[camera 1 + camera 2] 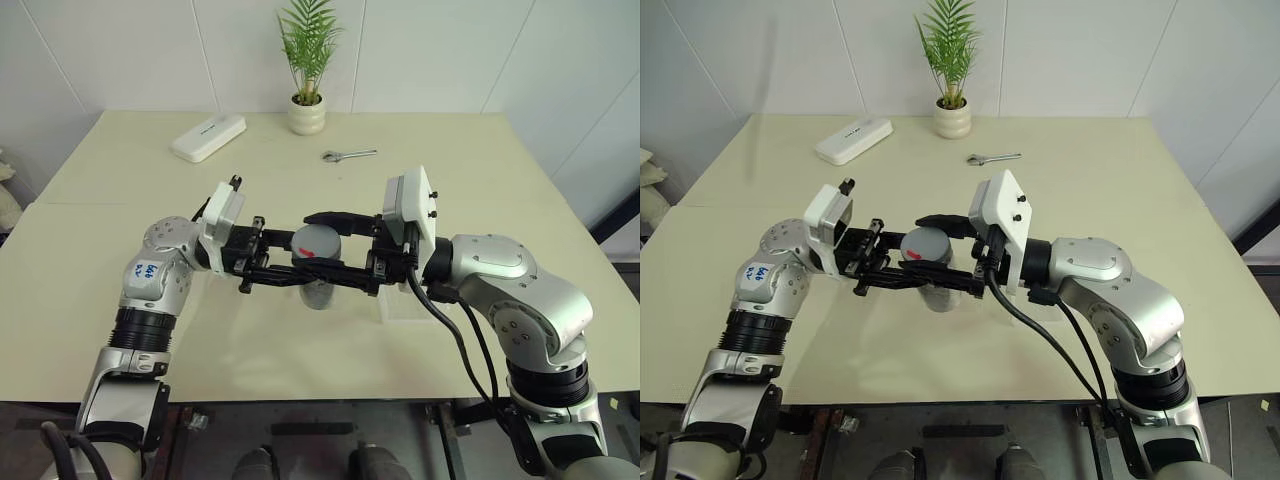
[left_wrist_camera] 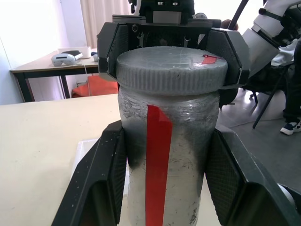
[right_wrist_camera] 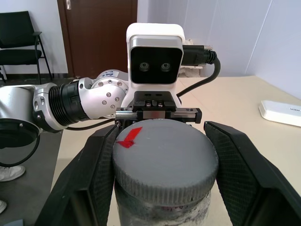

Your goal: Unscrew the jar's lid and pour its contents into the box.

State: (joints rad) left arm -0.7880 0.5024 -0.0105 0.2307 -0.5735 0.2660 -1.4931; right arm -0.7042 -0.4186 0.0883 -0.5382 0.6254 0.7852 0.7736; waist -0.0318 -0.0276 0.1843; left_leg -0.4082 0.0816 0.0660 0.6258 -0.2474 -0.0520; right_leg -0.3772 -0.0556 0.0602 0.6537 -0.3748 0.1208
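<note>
The jar point(image 2: 164, 155) is in the middle of the frame, held up above the table point(image 1: 480, 200) between the two arms. It is a silvery-grey cylinder with a red strip down its side, and it stands upright. The lid point(image 3: 164, 157) sits on top of it, grey with a ribbed edge and a small red mark near its rim.

The left gripper point(image 2: 164, 188) comes in from the left of the frame and pinches the body of the jar, one black finger pressed on each side below the lid. The right gripper point(image 3: 164, 188) comes in from the right, a little higher, and its two fingers are pressed against the edge of the lid, one on each side. Both grippers lie about level and point toward each other.

The box point(image 1: 405, 305), clear plastic, lies on the table just below and to the right of the jar, partly hidden by the right arm.

Farther back, in the upper part of the frame, a small wrench point(image 1: 348, 154) lies on the table. A white oblong case point(image 1: 208, 137) is at upper left, and a potted plant point(image 1: 307, 70) stands at the far edge near the wall.
</note>
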